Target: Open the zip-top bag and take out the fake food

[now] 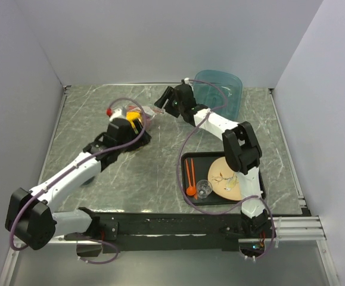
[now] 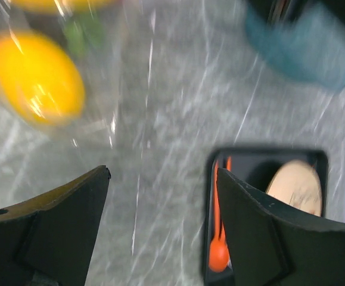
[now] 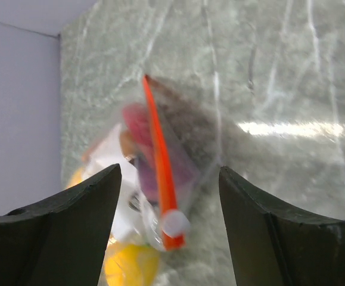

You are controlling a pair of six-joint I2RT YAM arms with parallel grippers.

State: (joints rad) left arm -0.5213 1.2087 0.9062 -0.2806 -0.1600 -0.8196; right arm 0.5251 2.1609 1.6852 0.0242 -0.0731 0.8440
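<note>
Opening step, approach phase. The bag [image 3: 190, 143] lies far across the table [image 1: 160, 173], toy food [image 2: 35, 77] inside, seemingly zipped. Left gripper [image 2: 163, 173] and right gripper [image 3: 170, 168] flank it, spread, empty. Next: pinch the slider [image 3: 175, 223].

- The top external camera sits high, behind the near edge of the grey-green marbled table [image 1: 154, 173]. It looks forward and down on the whole surface (it is the farthest of the three views).
- The left wrist camera is well above the table top. It looks out between the black fingers of the left gripper [image 2: 163, 173] toward the black rectangular tray [image 2: 267, 152] and the translucent blue plastic tub [image 2: 303, 50]; its picture is blurred.
- The right wrist camera looks steeply down between the fingers of the right gripper [image 3: 171, 168]. It is close over the small clear plastic bag with an orange-red zip strip [image 3: 160, 179].
- The top view and the left wrist view share the tray and the tub.
- Both wrist views share the bag, which the left one shows in its upper left corner.
</note>
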